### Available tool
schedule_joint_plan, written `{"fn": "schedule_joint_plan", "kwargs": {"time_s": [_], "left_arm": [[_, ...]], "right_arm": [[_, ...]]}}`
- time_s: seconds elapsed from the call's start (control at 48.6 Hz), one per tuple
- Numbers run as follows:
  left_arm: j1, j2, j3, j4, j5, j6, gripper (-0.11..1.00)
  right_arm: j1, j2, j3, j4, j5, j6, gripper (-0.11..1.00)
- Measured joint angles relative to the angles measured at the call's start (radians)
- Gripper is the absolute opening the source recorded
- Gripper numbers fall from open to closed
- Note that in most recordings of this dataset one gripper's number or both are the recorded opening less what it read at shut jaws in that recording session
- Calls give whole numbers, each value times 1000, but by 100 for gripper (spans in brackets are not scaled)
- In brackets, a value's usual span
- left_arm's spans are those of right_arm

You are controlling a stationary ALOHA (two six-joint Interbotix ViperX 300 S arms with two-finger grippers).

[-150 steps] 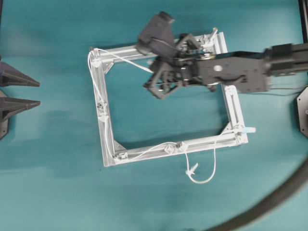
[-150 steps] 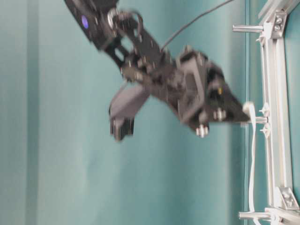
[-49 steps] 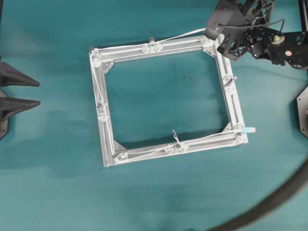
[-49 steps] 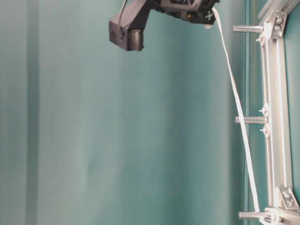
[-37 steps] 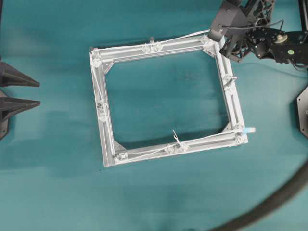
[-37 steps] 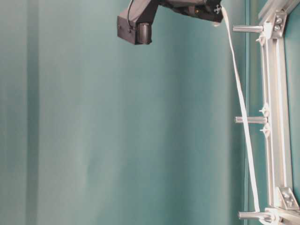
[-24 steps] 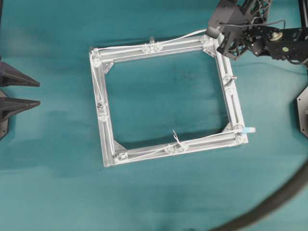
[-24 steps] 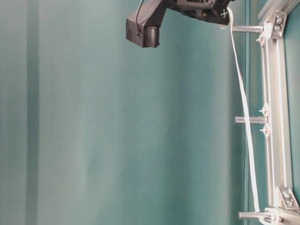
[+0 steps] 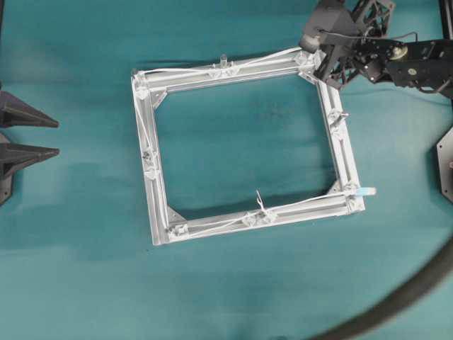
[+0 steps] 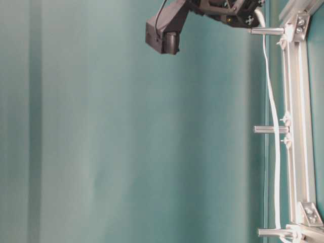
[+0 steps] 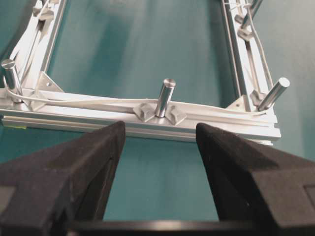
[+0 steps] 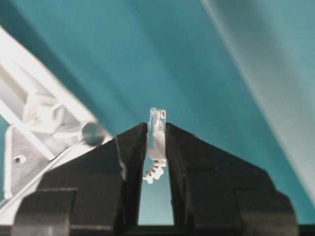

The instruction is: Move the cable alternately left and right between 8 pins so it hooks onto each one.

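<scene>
The right gripper point(image 12: 156, 147) sits at the far right corner of the square silver aluminium-profile frame point(image 9: 337, 149), its black fingers point(image 12: 130, 162) pinched narrow on the small clear-white connector plug point(image 12: 157, 130) at one end of the thin white cable point(image 9: 255, 59). In the right wrist view the plug stands up between the pads, with a short ribbed sleeve below it, and a round silvery pin point(image 12: 92, 132) shows just to the left.

From above, the cable runs from that corner along the top bar, past the middle pin point(image 9: 223, 59), down the left bar and along the bottom bar, where its other end sticks out at the near right corner. In the table-level view the cord hangs taut from the gripper point(image 10: 251, 12) past the upper pin point(image 10: 266, 31), then close by the next pin point(image 10: 271, 129).

The left gripper point(image 11: 158, 142) hangs back from the frame, jaws spread wide and holding nothing, facing the left bar with three upright pins point(image 11: 165, 98) ahead of it.
</scene>
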Motion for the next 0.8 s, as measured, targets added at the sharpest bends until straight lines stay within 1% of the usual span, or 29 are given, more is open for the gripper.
{"fn": "schedule_joint_plan", "kwargs": {"time_s": [0.041,0.144,0.247,0.432,0.494,0.535,0.659,0.741,0.803], "left_arm": [[0,2,0,0,0,0,64],[0,0,0,-2,0,0,64],[0,0,0,0,0,0,64],[0,0,0,-2,0,0,64],[0,0,0,0,0,0,64],[0,0,0,0,0,0,64],[0,2,0,-2,0,0,64],[0,0,0,0,0,0,64],[0,0,0,-2,0,0,64]], "right_arm": [[0,-5,5,17,-11,20,14],[0,-25,15,84,-32,67,14],[-5,-43,17,184,-57,100,14],[-6,-49,8,385,-67,146,14],[-6,-51,0,454,-66,175,14],[-6,-51,-6,491,-63,196,14],[-6,-49,-20,575,-55,275,14],[-8,-51,-29,618,-38,345,14],[-8,-49,-32,640,-28,393,14]]}}
